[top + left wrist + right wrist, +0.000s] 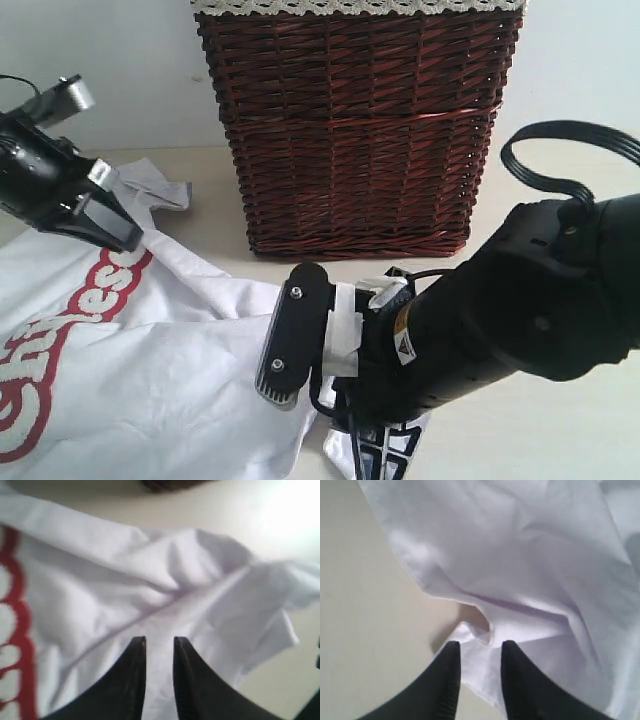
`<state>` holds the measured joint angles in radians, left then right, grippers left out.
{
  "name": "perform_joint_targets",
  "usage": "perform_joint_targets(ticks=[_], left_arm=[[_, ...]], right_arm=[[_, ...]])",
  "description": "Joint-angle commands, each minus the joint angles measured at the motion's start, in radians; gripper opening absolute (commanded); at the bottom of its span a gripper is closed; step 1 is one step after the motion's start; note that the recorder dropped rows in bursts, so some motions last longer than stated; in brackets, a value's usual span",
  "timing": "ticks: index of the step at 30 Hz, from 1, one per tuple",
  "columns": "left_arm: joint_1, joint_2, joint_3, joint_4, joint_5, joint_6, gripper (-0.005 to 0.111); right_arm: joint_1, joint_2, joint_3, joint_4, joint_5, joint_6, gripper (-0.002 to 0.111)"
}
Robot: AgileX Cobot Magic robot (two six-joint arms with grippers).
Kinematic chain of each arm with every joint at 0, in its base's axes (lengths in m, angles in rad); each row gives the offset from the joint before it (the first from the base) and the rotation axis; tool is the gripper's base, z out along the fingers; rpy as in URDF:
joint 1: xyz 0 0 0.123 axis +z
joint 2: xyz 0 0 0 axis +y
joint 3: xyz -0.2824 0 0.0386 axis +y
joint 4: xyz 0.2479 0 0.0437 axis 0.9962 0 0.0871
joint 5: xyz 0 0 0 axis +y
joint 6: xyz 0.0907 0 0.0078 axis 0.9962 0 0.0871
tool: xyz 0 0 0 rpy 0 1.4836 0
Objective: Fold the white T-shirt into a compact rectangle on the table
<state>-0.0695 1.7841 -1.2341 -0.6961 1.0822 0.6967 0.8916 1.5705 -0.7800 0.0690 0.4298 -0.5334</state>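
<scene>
Wicker basket (360, 130), contents hidden, left jaws apart above white T-shirt (180, 360), right jaws apart

I record one dark brown wicker basket (360, 130), standing upright at the far side of my view. A pale lace-trimmed liner (350, 6) folds over its rim. A reddish band (360, 118) runs round its middle. Behind it I see a plain pale wall (120, 60).

right arm (520, 300): matte black | cable (575, 130): black, looped | screws (296, 292): two, silver | label (404, 345): yellow-white | jaws: black, tapered
</scene>
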Motion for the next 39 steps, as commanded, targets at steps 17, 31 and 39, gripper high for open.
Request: perform_joint_targets(ticks=[17, 31, 39], left_arm=[[-0.677, 0.008, 0.219, 0.095, -0.504, 0.035, 0.000], [-0.754, 0.107, 0.220, 0.176, -0.503, 0.059, 0.043], [-0.761, 0.167, 0.221, 0.134, -0.670, 0.026, 0.023]], right_arm=[[-0.282, -0.080, -0.004, -1.027, 0.107, 1.380, 0.028], [-0.286, -0.080, 0.024, -1.016, 0.034, 1.373, 0.028], [-0.286, -0.080, 0.024, -1.011, 0.034, 1.373, 0.028]])
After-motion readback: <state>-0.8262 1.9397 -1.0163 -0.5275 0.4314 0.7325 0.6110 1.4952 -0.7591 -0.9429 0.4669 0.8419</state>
